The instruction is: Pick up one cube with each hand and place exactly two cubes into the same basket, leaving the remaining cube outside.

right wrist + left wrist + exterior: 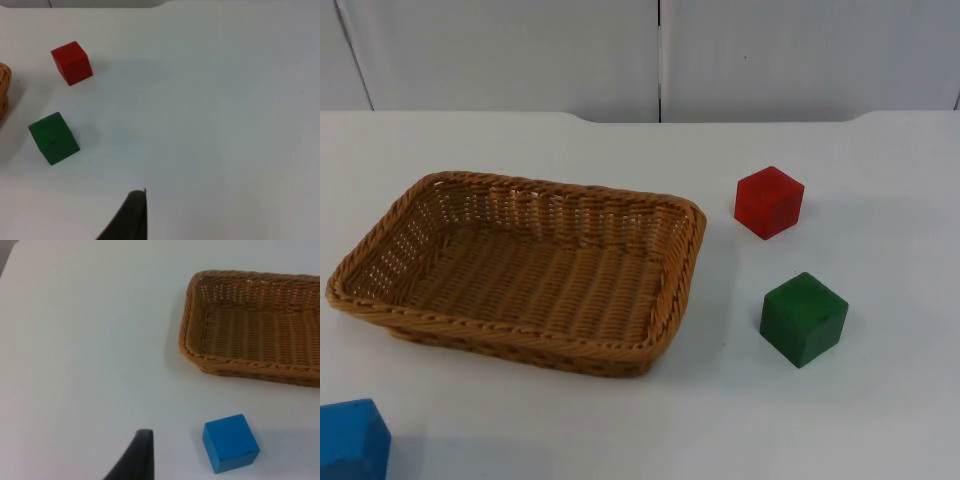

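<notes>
A woven brown basket (670, 215) lies at the table's left centre with nothing inside it. To its right are a red cube (769, 202) and, nearer the front, a green cube (803, 318). A blue cube (352, 440) rests at the front left corner, in front of the basket. In the left wrist view my left gripper (137, 460) hovers above the bare table, a short way beside the blue cube (230, 442) and apart from the basket (192, 347). My right gripper (131, 217) hangs over open table, well away from the green cube (53, 138) and the red cube (72, 62).
The white table top (880, 420) ends at a grey partition wall (660, 50) behind the basket. Open table lies to the right of the two cubes and in front of the basket.
</notes>
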Controlling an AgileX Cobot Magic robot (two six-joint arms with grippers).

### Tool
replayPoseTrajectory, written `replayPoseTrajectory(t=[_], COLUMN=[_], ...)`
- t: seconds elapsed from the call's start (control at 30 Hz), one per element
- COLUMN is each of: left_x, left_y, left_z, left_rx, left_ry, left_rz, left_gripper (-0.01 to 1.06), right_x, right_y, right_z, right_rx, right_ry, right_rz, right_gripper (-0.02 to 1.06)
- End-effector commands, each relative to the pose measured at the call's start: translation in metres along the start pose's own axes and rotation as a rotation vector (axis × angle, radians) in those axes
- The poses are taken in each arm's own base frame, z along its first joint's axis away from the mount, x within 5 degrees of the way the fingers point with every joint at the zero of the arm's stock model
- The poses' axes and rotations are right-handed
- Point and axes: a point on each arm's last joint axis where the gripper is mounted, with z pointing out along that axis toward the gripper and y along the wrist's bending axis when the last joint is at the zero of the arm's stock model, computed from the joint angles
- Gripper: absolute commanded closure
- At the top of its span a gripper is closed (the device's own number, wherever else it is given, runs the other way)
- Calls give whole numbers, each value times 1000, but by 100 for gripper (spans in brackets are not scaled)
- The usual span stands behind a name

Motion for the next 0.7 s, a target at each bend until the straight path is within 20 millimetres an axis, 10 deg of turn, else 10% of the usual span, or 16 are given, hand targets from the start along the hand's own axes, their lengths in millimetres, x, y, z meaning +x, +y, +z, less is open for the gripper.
replayPoseTrajectory(t=[0.0, 0.67], left_x=[-3, -10], left_y=[-1, -3], left_z=[0, 6], left_rx=[13, 37], left_ry=[-14, 26], left_rz=[-8, -25], left_gripper=[0, 0], right_x=[-6, -43], right_y=[0, 3], right_z=[-1, 22], right_rx=[8, -1], right_ry=[-17, 21], right_rz=[-3, -6], right_gripper=[-1, -1])
